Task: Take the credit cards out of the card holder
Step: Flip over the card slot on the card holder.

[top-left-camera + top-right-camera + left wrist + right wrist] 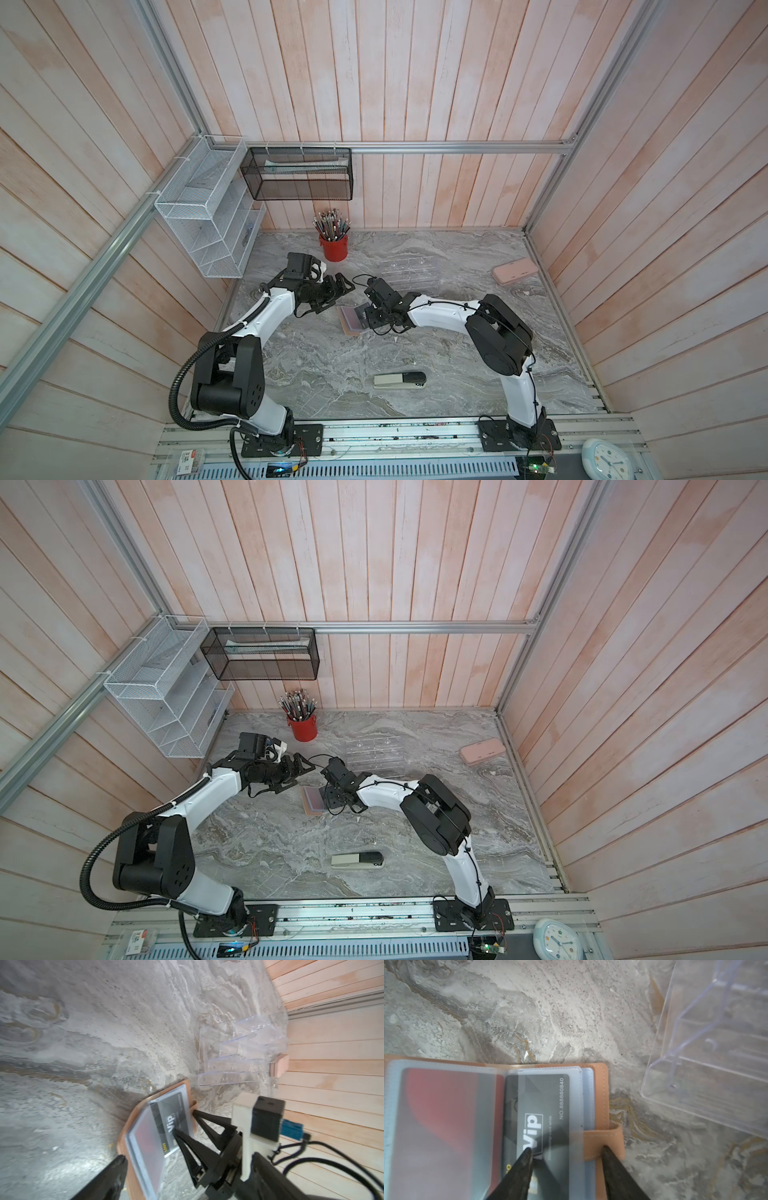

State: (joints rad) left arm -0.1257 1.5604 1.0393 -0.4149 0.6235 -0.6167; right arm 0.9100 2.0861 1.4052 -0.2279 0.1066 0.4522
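The tan card holder (348,329) lies open on the marble table, mid-table in both top views. In its clear sleeves lie two credit cards: a black "VIP" card (542,1095) on the snap-tab side and a red card (442,1101) on the other half. My right gripper (566,1149) stands open over the holder (601,1088). One of its fingertips (528,1150) rests on the black card's sleeve, the other on the snap tab (612,1138). My left gripper (343,295) hangs open and empty just left of the holder, its fingers spread wide. One left finger (116,1167) shows beside the holder's edge (121,1140).
A clear acrylic rack (409,274) stands just behind the holder. A pink case (514,271) lies at the back right and a red pencil cup (333,247) at the back. A stapler (400,380) lies toward the front. Wire baskets (208,216) hang on the left wall.
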